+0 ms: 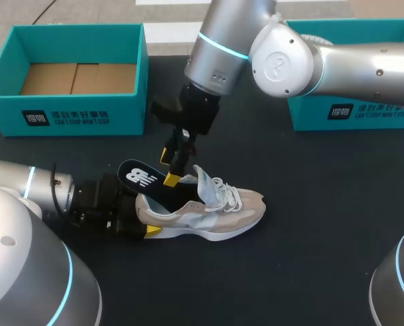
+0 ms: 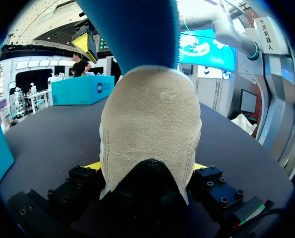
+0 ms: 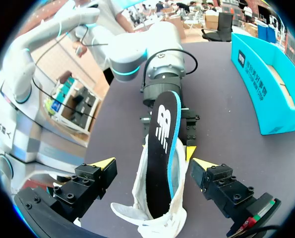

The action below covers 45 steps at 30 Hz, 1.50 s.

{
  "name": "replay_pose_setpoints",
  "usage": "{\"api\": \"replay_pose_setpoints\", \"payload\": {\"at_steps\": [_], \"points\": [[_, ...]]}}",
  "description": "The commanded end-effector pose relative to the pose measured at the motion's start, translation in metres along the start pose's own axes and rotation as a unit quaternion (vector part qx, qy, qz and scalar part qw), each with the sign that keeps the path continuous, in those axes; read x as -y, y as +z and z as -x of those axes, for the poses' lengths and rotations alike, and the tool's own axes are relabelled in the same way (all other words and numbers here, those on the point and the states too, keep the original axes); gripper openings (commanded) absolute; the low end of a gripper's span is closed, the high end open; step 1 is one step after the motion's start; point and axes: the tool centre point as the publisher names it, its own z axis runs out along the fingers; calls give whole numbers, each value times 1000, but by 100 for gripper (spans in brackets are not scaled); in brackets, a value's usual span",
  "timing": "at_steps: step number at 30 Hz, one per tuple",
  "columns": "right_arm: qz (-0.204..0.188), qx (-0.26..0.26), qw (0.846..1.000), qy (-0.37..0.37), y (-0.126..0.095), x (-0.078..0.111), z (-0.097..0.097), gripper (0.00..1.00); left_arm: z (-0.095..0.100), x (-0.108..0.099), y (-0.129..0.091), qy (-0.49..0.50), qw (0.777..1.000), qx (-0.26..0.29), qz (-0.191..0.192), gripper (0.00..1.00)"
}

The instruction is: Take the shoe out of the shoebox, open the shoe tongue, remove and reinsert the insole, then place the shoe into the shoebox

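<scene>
Left gripper point(image 2: 145, 167) clamps shoe point(image 1: 208, 214) at heel; right gripper point(image 3: 152, 166) wide, straddling insole point(image 3: 162, 129).

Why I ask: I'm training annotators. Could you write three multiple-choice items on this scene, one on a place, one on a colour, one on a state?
1. Where is the shoe?
A. on a shelf
B. on the table
C. lifted in the air

2. What colour is the left shoebox?
A. teal
B. red
C. white

3. What state is the insole in?
A. fully inside the shoe
B. lying flat on the table, apart from the shoe
C. partly out of the shoe

Answers:
1. B, the shoe's sole rests on the dark table, with its heel clamped by the left gripper.
2. A, its walls are teal around a cardboard floor.
3. C, its heel end juts up from the shoe's opening, between the spread fingers of the right gripper, which do not touch it.
</scene>
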Motion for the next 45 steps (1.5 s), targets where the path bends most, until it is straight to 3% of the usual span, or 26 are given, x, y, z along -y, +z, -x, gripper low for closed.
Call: {"api": "replay_pose_setpoints", "payload": {"at_steps": [1,6,17,18,20,21,22,24,31,39,41,43,45], "points": [[72,-11,996,42,10,6,0,100,-1,0,0,0,1000,1,0,0],[108,-28,992,65,19,9,-1,100,-1,0,0,0,1000,1,0,0],[108,-66,991,44,30,0,6,99,-1,0,0,0,1000,1,0,0],[110,-71,991,35,32,-2,7,85,-1,0,0,0,1000,1,0,0],[110,-81,990,30,35,-3,8,72,-1,0,0,0,1000,1,0,0],[114,-87,989,34,36,-4,8,57,-1,0,0,0,1000,1,0,0],[113,-91,989,33,38,-4,8,49,-1,0,0,0,1000,1,0,0],[117,-88,989,28,39,-5,8,44,-1,0,0,0,1000,1,0,0],[112,-112,987,9,45,-8,13,45,-1,0,0,0,1000,1,0,0],[114,-128,985,-2,50,-12,16,34,-1,0,0,0,1000,1,0,0],[114,-129,985,-2,51,-12,16,24,-1,0,0,0,1000,1,0,0],[114,-130,985,2,51,-12,15,0,-1,0,0,0,1000,1,0,0],[113,-129,985,2,50,-13,14,0,-1,0,0,0,1000,1,0,0]]}}
